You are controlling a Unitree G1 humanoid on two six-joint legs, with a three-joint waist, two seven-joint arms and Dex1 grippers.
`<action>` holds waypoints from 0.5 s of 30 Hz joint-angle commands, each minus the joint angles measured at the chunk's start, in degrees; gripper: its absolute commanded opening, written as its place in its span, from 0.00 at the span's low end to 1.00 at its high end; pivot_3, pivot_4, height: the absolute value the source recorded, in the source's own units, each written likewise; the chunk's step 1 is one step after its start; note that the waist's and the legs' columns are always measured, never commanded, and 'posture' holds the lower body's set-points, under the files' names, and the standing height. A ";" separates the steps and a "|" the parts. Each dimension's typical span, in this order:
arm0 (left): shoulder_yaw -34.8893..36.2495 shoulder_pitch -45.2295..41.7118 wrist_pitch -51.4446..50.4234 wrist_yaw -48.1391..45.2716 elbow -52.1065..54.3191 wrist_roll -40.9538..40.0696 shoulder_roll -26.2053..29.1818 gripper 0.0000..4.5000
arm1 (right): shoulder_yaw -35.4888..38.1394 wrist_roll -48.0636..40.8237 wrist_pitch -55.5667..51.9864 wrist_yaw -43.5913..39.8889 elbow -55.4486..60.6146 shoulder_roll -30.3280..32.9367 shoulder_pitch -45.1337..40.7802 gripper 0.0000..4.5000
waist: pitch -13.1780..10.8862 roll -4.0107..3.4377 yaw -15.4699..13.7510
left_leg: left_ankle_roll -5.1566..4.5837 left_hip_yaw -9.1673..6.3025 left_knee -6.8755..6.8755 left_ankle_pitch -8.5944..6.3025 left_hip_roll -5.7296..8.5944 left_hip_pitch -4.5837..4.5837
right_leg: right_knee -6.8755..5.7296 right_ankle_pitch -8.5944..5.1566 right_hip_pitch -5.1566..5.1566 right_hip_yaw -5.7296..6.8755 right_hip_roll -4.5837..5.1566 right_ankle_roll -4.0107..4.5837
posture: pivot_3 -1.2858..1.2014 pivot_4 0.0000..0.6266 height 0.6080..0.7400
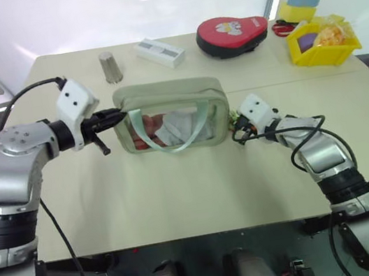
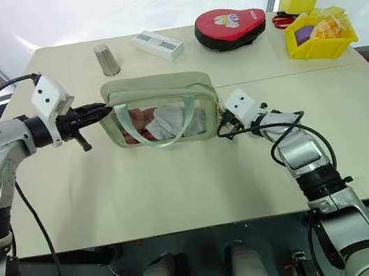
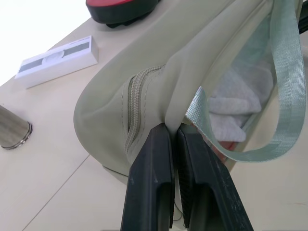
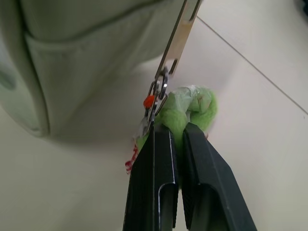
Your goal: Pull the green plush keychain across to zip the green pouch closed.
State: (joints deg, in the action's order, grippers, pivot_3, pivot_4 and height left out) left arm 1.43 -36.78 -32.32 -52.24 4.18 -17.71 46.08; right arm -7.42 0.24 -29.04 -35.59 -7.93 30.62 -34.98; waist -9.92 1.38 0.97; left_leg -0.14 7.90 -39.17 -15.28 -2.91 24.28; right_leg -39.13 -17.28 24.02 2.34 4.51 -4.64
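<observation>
Bare table [image 1: 180, 195] lies open before my arms; behind the green pouch [image 1: 163, 95] stand a metal cup [image 1: 110, 66], white box [image 1: 160, 51] and red case [image 1: 232, 33].

I see a beige desk [image 1: 180, 195]. The green pouch [image 1: 164, 102] sits mid-desk; along the far edge stand a metal cup [image 1: 110, 66], white box [image 1: 159, 51], red case [image 1: 231, 34] and, at the far right corner, a yellow bin [image 1: 323, 44].

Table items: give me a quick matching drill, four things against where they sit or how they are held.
Things:
1. sage-green fabric pouch
2. lime-green plush keychain
3. red rounded case
4. yellow plastic bin

States:
A. far right of the table
B. pinched at its end by the left gripper
C. far side, centre-right
D. clamped in the right gripper

Pairs: 1-B, 2-D, 3-C, 4-A
</observation>
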 commanded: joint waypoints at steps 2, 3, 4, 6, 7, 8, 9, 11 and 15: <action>1.94 0.03 -2.02 -1.30 -0.33 -1.44 1.67 0.47 | 5.53 -5.07 -0.35 -8.01 0.09 6.19 -6.49 0.49 | -0.03 -0.03 -0.11 | 0.00 0.00 0.00 0.00 0.00 0.07 | 0.01 0.00 0.06 0.00 0.00 0.00 | 0.52 0.24 1.00; 2.42 -0.19 -2.19 -1.52 -0.76 -1.64 2.05 0.57 | 6.07 -6.04 -0.39 -10.03 -0.16 7.80 -7.65 0.59 | -0.03 -0.01 -0.17 | 0.00 -0.01 0.00 0.00 0.00 0.11 | 0.01 0.00 0.10 0.00 0.00 0.00 | 0.52 0.24 1.00; 3.00 -0.25 -2.17 -1.86 -1.41 -1.80 2.64 0.70 | 6.59 -7.30 -0.98 -12.31 -0.20 9.31 -8.72 0.70 | -0.04 -0.01 -0.16 | 0.00 -0.02 0.01 0.00 0.00 0.12 | 0.02 0.00 0.11 0.01 0.00 0.00 | 0.52 0.24 1.00; 4.61 -0.15 -2.68 -3.66 -2.37 -3.17 4.54 0.92 | 7.43 -10.51 -3.07 -17.97 1.06 12.68 -10.95 0.94 | -0.04 0.00 -0.12 | -0.01 -0.01 0.03 -0.01 0.00 0.13 | 0.04 0.00 0.12 0.01 0.00 0.00 | 0.52 0.24 1.00; 5.51 -0.31 -3.33 -4.40 -2.82 -3.94 5.55 1.00 | 7.68 -12.14 -4.33 -20.71 1.85 14.25 -12.06 1.00 | -0.04 0.00 -0.06 | -0.01 -0.02 0.04 -0.01 0.00 0.15 | 0.07 0.00 0.14 0.01 0.00 0.00 | 0.52 0.24 1.00; 6.30 -0.47 -4.10 -4.77 -3.11 -4.55 6.41 1.00 | 7.77 -13.60 -5.33 -23.26 2.85 15.68 -12.74 1.00 | -0.05 -0.01 0.06 | -0.01 -0.01 0.05 -0.01 -0.01 0.15 | 0.07 0.00 0.16 0.01 0.00 0.00 | 0.52 0.24 1.00; 6.97 -0.58 -4.58 -4.78 -3.46 -4.86 7.13 1.00 | 7.79 -15.16 -6.55 -25.51 4.03 16.89 -13.08 1.00 | -0.05 -0.01 0.11 | -0.01 0.00 0.05 -0.01 -0.01 0.16 | 0.07 0.00 0.18 0.01 0.01 0.00 | 0.52 0.24 1.00; 8.10 -1.22 -5.83 -5.26 -5.30 -5.35 8.96 1.00 | 8.37 -19.48 -11.06 -29.18 6.66 18.44 -14.52 1.00 | -0.05 -0.01 0.18 | -0.02 0.00 0.06 -0.01 -0.02 0.15 | 0.06 0.00 0.18 0.01 0.01 0.00 | 0.52 0.24 1.00; 9.59 -2.62 -6.18 -5.56 -7.39 -6.60 9.94 1.00 | 8.28 -22.27 -14.32 -28.69 8.60 17.39 -16.68 1.00 | -0.04 0.00 0.07 | -0.02 0.00 0.05 -0.01 -0.05 0.13 | 0.03 0.00 0.19 0.01 0.00 0.00 | 0.52 0.24 1.00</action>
State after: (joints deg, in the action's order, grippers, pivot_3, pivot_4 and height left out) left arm 8.73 -37.99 -38.54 -57.48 -3.76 -23.32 55.08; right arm -0.93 -20.65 -42.77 -64.71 -1.01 48.12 -50.31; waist -9.96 1.38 1.04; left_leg -0.16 7.90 -39.13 -15.29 -2.96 24.43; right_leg -39.09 -17.28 24.22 2.36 4.52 -4.64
